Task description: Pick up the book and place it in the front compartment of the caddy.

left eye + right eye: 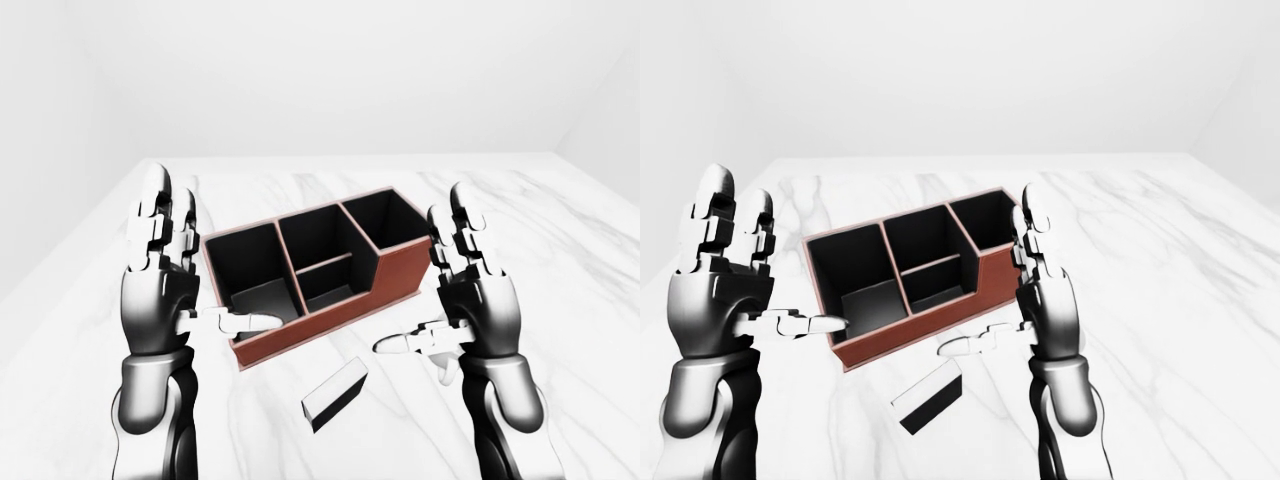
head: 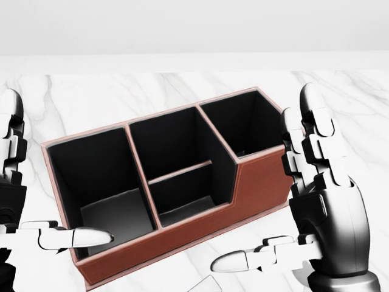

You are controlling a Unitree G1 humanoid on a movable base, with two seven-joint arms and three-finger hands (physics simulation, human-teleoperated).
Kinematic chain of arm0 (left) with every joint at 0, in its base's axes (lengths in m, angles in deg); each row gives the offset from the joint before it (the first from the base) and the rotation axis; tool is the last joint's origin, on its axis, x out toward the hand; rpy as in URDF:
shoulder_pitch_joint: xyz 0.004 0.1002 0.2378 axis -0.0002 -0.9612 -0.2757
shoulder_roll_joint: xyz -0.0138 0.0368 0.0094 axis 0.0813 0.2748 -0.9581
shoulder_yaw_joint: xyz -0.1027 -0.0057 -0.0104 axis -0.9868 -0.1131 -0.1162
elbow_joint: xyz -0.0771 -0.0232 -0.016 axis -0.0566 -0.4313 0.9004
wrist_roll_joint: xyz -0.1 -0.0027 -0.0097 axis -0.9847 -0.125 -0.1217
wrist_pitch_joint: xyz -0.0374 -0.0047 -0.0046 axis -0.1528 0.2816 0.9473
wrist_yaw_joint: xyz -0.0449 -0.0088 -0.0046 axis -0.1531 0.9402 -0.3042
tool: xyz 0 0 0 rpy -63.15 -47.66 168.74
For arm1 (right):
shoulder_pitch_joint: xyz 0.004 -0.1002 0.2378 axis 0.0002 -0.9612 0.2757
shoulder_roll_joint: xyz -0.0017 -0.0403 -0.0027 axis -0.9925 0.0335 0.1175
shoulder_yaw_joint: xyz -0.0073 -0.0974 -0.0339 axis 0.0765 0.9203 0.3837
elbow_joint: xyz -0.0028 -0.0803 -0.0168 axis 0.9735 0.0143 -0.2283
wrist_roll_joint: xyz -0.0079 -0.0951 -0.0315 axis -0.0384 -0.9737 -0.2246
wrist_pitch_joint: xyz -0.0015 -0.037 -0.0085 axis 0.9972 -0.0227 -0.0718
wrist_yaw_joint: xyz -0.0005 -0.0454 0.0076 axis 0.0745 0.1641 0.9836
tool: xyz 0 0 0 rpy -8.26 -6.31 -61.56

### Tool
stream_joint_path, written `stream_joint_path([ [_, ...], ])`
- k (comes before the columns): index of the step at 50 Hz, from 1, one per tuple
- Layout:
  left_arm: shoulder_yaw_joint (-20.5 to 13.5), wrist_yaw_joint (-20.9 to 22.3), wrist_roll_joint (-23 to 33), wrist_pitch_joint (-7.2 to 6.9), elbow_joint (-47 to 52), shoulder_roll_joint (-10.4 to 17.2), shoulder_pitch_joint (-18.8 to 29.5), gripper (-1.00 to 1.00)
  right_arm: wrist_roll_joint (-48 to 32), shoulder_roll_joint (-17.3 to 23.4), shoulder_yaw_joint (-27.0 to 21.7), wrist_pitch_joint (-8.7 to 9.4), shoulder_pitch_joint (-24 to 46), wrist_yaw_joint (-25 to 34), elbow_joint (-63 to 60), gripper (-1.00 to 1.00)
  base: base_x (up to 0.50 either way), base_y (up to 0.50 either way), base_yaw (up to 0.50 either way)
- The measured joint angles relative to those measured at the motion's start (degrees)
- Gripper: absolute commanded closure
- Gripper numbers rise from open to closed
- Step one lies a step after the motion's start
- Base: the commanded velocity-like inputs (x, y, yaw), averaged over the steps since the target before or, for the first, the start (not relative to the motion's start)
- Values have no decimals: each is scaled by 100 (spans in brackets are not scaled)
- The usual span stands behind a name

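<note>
Left-eye view shows both hands raised above the marble bench (image 1: 560, 260), palms facing each other, with nothing held. The left hand (image 1: 160, 290) is released: its fingers point upward and its thumb extends toward the right hand, ending over the near wall of the caddy (image 1: 315, 265). The right hand (image 1: 480, 300) is likewise released, fingers upright and thumb reaching toward the left hand. The caddy, brown outside and black inside, stands on the bench between the two hands and beyond their thumbs. It has a large compartment nearest the left hand, a middle section split in two by a low divider, and a tall compartment nearest the right hand. The book (image 1: 335, 395), black with a white page edge, stands upright on its edge on the bench below and between both thumbs, apart from the caddy and from either hand. A small white object (image 1: 446, 372) shows just below the right thumb; it is a mug.
</note>
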Motion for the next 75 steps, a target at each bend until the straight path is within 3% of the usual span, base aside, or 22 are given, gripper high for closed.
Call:
stream_joint_path([
  [46, -150, 17, -75, 0, -69, 63, 96, -100, -584, 38, 174, 0, 120, -26, -17, -100, 0, 0, 0],
  [75, -170, 1, -65, 0, -208, 89, 148, -100, -1817, 221, 639, 0, -38, 723, -482, -100, 0, 0, 0],
])
